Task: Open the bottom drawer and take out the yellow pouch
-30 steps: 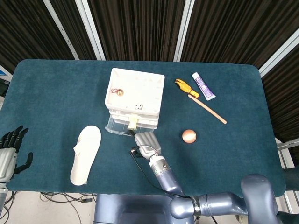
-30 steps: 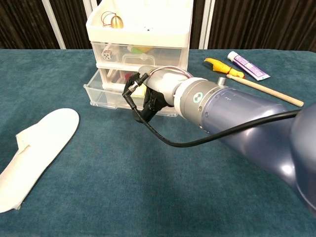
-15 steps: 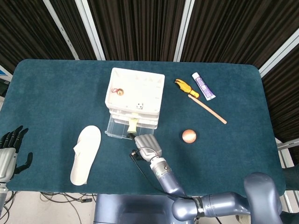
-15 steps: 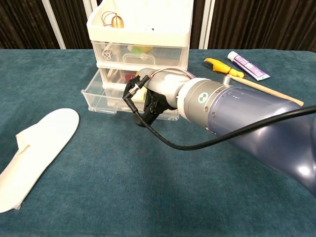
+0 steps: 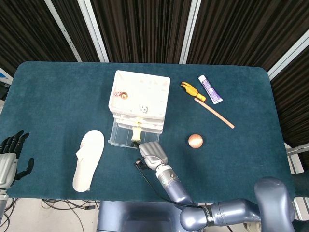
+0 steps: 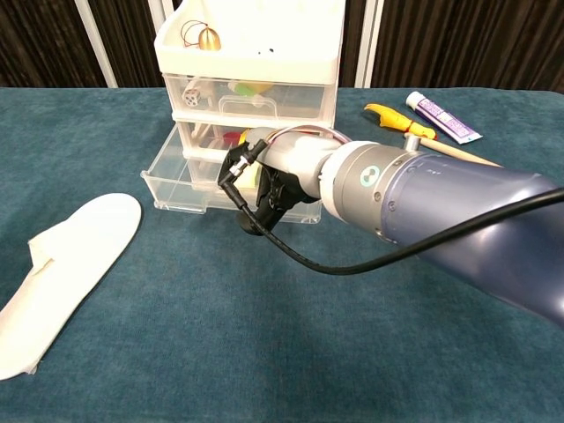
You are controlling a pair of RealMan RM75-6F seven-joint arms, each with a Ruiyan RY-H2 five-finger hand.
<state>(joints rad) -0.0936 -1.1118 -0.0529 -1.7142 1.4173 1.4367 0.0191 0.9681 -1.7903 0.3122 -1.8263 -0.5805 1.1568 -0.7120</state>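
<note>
The right hand [image 5: 152,153] curls over the front edge of the clear plastic bottom drawer [image 6: 181,182] of the white three-tier cabinet [image 5: 140,94], gripping it to pull — it has slid further out than before. The yellow pouch [image 5: 137,131] lies inside, exposed. The left hand [image 5: 10,155] idles, fingers spread — far from the cabinet.

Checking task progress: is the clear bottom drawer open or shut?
Open: the clear plastic bottom drawer juts out beyond the white drawer unit, with the right robot hand at its front edge.
</note>
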